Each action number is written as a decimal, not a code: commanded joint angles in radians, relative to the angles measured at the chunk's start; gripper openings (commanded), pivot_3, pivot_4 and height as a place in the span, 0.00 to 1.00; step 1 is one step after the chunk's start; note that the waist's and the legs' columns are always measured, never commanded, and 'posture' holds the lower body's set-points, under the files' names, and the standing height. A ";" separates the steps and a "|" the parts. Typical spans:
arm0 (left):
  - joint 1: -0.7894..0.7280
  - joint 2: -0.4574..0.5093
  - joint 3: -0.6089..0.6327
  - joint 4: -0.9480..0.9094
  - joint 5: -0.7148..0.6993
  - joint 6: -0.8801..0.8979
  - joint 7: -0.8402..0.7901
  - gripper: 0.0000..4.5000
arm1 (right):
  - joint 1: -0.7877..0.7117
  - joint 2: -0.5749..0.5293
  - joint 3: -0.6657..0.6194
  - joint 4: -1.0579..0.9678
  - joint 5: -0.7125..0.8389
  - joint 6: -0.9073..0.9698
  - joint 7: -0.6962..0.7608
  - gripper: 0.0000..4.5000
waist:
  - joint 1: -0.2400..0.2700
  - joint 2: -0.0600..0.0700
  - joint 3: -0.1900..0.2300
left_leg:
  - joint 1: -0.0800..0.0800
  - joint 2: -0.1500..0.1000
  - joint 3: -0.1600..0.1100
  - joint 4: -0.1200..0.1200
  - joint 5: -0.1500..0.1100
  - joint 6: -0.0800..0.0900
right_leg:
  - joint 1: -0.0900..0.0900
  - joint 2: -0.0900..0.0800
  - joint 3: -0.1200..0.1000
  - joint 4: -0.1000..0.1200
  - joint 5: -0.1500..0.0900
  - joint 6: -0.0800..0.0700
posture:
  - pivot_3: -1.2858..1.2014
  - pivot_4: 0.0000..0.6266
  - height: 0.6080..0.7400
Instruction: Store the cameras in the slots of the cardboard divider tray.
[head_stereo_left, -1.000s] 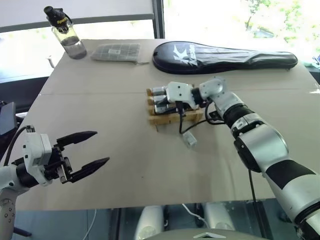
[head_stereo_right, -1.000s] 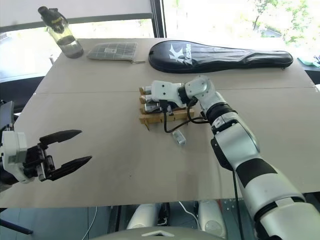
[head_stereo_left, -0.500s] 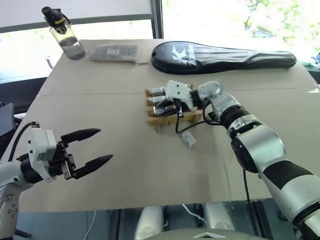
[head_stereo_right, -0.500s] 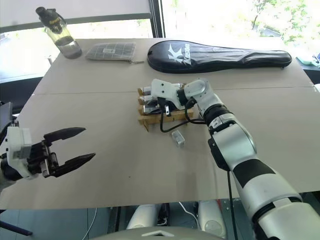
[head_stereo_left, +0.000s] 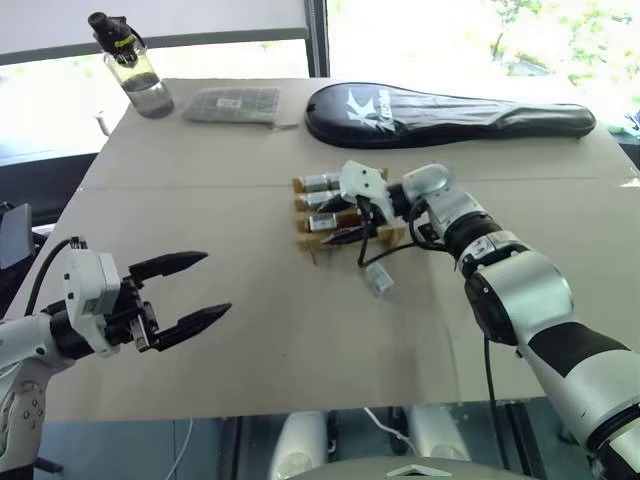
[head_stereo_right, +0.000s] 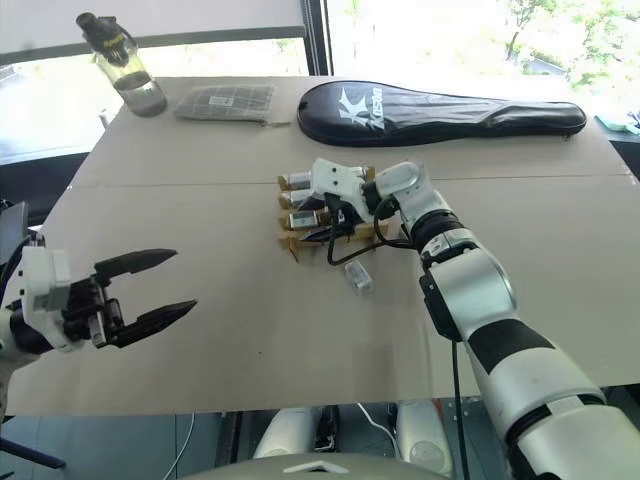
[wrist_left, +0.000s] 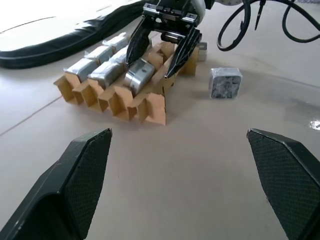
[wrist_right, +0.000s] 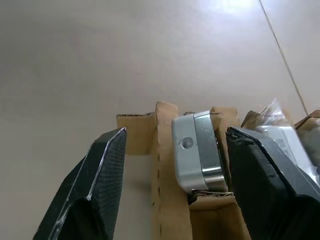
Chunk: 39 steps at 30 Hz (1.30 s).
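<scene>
While straddling the cardboard divider tray (wrist_left: 116, 85), right pincer (wrist_left: 159, 49) spread, one finger to each side of a slotted camera (wrist_left: 138, 74), apparently letting go. Loose camera (wrist_left: 225, 82) lying on desk (head_stereo_left: 300, 330) just beside that pincer, awaiting storage. Left pincer (head_stereo_left: 190, 290) spread wide, empty, well apart from tray.

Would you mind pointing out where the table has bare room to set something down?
The broad stretch between the left claw and the cardboard divider tray is bare. It is crowded around the tray, with the right claw over it and a loose camera beside it.
</scene>
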 joint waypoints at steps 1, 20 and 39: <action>-0.031 0.016 -0.014 0.017 0.002 -0.006 -0.010 1.00 | -0.031 -0.017 -0.030 -0.042 0.024 -0.026 -0.005 0.69 | -0.001 0.000 0.000 | 0.000 0.000 0.000 0.000 0.000 0.000 | 0.000 0.000 0.000 0.000 0.000 0.000 | 0.52 0.24 1.00; -0.056 0.028 -0.018 0.012 -0.002 0.009 -0.018 1.00 | 0.010 -0.021 0.059 -0.033 -0.083 -0.155 -0.114 0.69 | -0.001 0.000 0.000 | 0.000 0.000 0.001 0.000 0.000 0.000 | 0.000 0.001 0.000 0.000 0.000 0.000 | 0.52 0.24 1.00; -0.046 0.011 -0.039 -0.013 -0.003 0.015 0.006 1.00 | -0.023 0.000 0.015 0.010 -0.074 0.071 -0.149 0.14 | -0.001 0.000 0.000 | 0.000 0.000 0.001 0.000 0.000 0.000 | 0.000 0.001 0.000 0.000 0.000 0.000 | 0.52 0.24 1.00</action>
